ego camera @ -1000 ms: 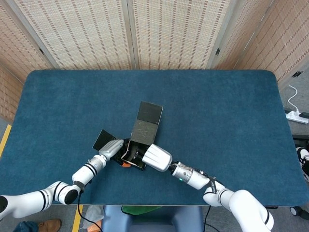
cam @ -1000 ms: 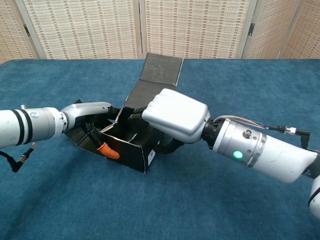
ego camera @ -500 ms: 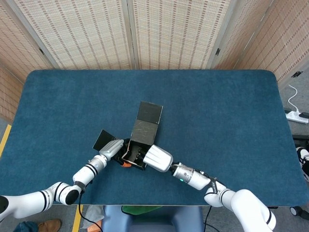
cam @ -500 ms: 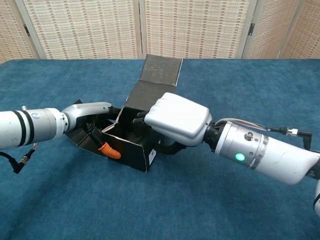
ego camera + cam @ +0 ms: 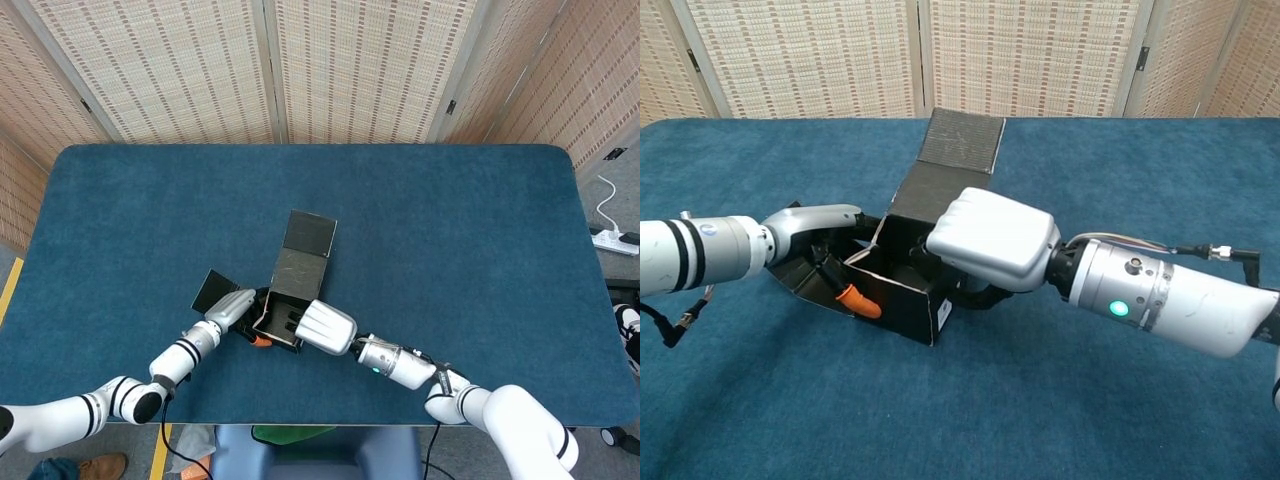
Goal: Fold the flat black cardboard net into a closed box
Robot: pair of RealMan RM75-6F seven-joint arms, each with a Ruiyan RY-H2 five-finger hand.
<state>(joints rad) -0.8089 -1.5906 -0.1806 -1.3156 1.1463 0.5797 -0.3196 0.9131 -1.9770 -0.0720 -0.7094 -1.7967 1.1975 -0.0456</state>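
The black cardboard box [image 5: 288,300] [image 5: 902,280] stands partly folded near the table's front, walls up and top open. Its long lid flap [image 5: 309,233] [image 5: 962,139] slopes away toward the back. A side flap [image 5: 212,288] lies spread out to the left. My left hand [image 5: 235,304] [image 5: 826,228] reaches in from the left and holds the box's left side, an orange fingertip [image 5: 856,300] against the cardboard. My right hand [image 5: 326,326] [image 5: 992,240] grips the right wall, dark fingers curled over its edge into the box. The back of that hand hides the wall.
The blue cloth table [image 5: 450,230] stretches wide around the box. Woven screens [image 5: 350,70] stand behind the far edge. A white power strip [image 5: 615,240] lies off the table at the right.
My right hand has sunk slightly and shifted a little on the right wall. The box and my left hand have hardly moved.
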